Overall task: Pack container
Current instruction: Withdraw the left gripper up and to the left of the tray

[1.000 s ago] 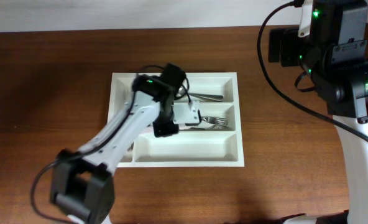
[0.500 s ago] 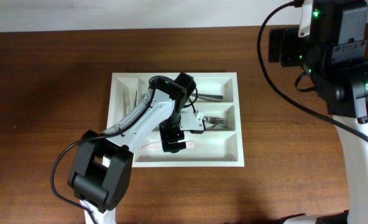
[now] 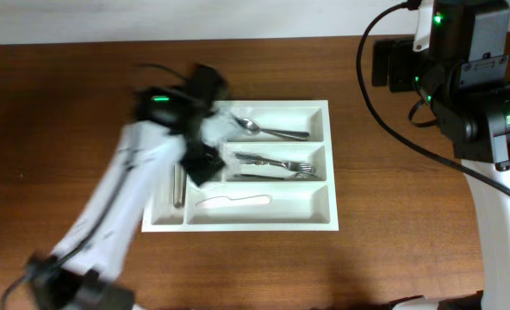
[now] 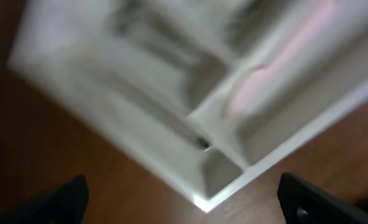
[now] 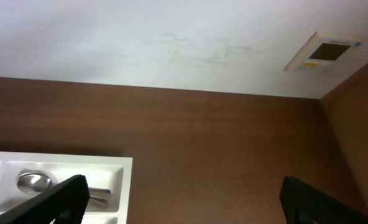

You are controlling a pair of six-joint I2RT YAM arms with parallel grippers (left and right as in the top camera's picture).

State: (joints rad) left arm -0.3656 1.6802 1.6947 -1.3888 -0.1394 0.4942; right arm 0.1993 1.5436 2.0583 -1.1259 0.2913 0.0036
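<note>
packing is looking nearly done, i judge: the container (image 3: 238, 226) is sitting mid-desk (image 3: 65, 129), holding a spoon (image 3: 268, 131), forks (image 3: 276, 165), a pale knife (image 3: 233, 202) and a metal piece (image 3: 178, 185) in a narrow slot. no loose cutlery is showing. its long axis is running along the desk's long edges, with the narrow slots towards the left edge. the left gripper (image 3: 199, 162) is hovering there, blurred, fingers spread wide and empty. the right gripper (image 5: 184, 199) is hanging near the far right corner, equally wide and empty.

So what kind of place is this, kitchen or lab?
Probably a robotics lab bench, not a kitchen: bare wooden table, plain white wall, left arm and right arm at it, a cutlery tray laid out.
</note>
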